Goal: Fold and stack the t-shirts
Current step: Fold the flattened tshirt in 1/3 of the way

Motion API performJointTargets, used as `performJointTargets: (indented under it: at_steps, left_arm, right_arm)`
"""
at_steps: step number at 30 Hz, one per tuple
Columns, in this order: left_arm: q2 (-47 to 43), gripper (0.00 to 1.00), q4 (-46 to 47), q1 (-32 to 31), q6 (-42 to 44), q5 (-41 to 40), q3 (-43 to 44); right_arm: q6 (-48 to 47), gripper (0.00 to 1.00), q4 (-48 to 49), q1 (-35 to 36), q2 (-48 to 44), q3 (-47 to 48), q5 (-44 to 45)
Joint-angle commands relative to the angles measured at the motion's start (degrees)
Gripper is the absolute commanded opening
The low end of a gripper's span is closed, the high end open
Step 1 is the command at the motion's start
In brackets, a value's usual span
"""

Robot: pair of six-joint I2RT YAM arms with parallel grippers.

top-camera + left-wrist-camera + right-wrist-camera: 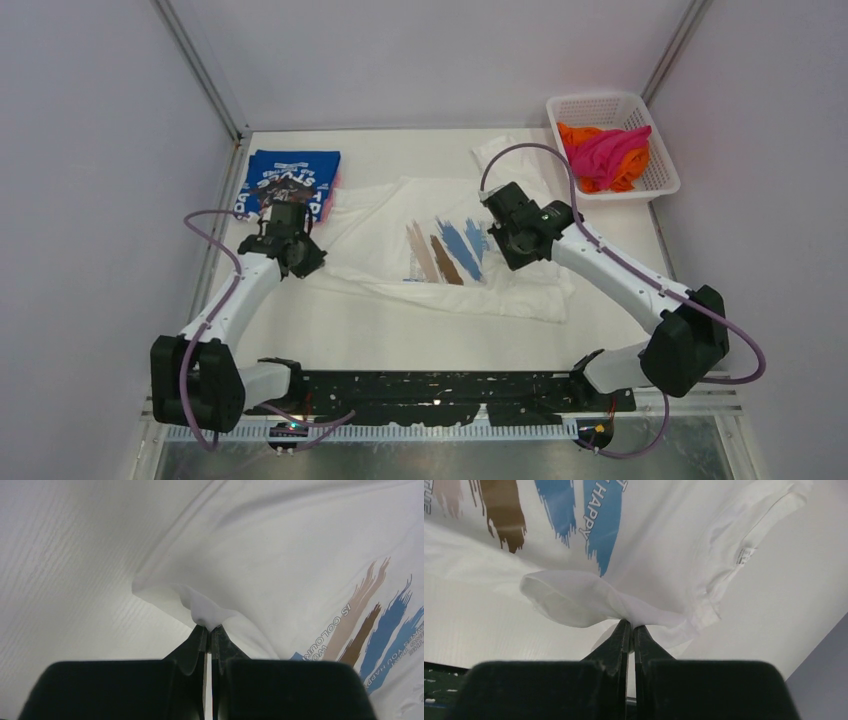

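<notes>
Status: roughly two of five done, third in hand.

- Done: blue t-shirt [293,172] lies folded at the far-left of the bench [400,335], print up. A pink edge [336,186] shows under its right side; I read that as the pink t-shirt already folded beneath it, so that's the stack.
- In hand: white t-shirt [440,262] with the brown/blue brush strokes is spread mid-bench, wrinkled, not yet folded. Left end effector [207,627] is closed, pinching a raised fold at the shirt's left edge. Right end effector [630,623] is closed, pinching cloth on the right side, near the collar with the label. Both pinches lift the fabric slightly off the bench. Looks like the start of a fold, not the end.
- Left: magenta t-shirt [611,148] and orange t-shirt [573,136] sit bunched in the white mesh basket [600,101] at far right, unfolded.

Remaining: finish the white one, move it onto the blue stack, then pull, fold and stack the two from the basket.
</notes>
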Motion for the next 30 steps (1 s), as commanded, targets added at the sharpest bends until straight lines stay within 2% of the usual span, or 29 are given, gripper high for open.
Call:
performJointTargets:
  at_steps: [1,12,18,20,21,22,23,24,25,26,27,28,30]
  left_arm:
    - [1.8,0.00,3.3,1.3,1.6,-1.3,3.5]
    - [12.7,0.00,5.0,2.8,2.9,0.7,10.0]
    - [19.1,0.01,4.4,3.4,3.2,0.9,14.7]
    - [21.5,0.32,3.1,4.2,3.7,1.1,17.2]
    - [22.2,0.49,2.1,4.5,3.8,1.1,18.6]
    - [22.5,0.62,1.1,4.8,4.0,1.0,20.0]
    - [22.3,0.74,0.6,4.9,4.2,0.9,20.9]
    - [21.8,0.92,0.4,5.0,4.5,0.8,21.5]
    - [21.0,0.99,0.1,5.0,4.8,0.7,22.0]
    - [20.0,0.99,-0.3,4.9,5.0,0.6,22.2]
    - [18.9,1.00,-0.6,5.0,5.2,0.5,22.2]
    - [17.6,1.00,-0.7,5.0,5.4,0.5,21.8]
    - [15.0,1.00,-0.8,5.0,6.0,1.0,20.5]
  right_arm:
    - [-8.2,0.05,3.0,-2.4,2.9,5.4,4.0]
    - [-25.1,0.05,8.0,-7.3,12.9,14.6,3.5]
    - [-28.8,0.05,8.4,-9.3,21.8,21.8,4.2]
    - [-29.3,0.13,9.9,-9.5,25.5,24.4,6.4]
    - [-29.3,0.27,10.3,-9.6,28.2,26.9,7.3]
    - [-29.0,0.35,10.6,-9.6,29.6,28.5,9.4]
    - [-28.2,0.38,11.7,-9.7,31.8,31.2,10.6]
    - [-27.7,0.44,12.3,-9.8,32.6,32.5,12.9]
    - [-26.5,0.49,13.9,-9.9,33.6,34.5,14.2]
    - [-25.9,0.76,14.7,-9.9,33.7,35.1,17.5]
    - [-25.0,0.90,16.2,-10.0,33.1,35.5,20.6]
    - [-24.0,0.99,16.9,-10.0,32.5,34.9,22.0]
    - [-22.3,0.96,20.3,-10.0,29.4,32.2,24.2]
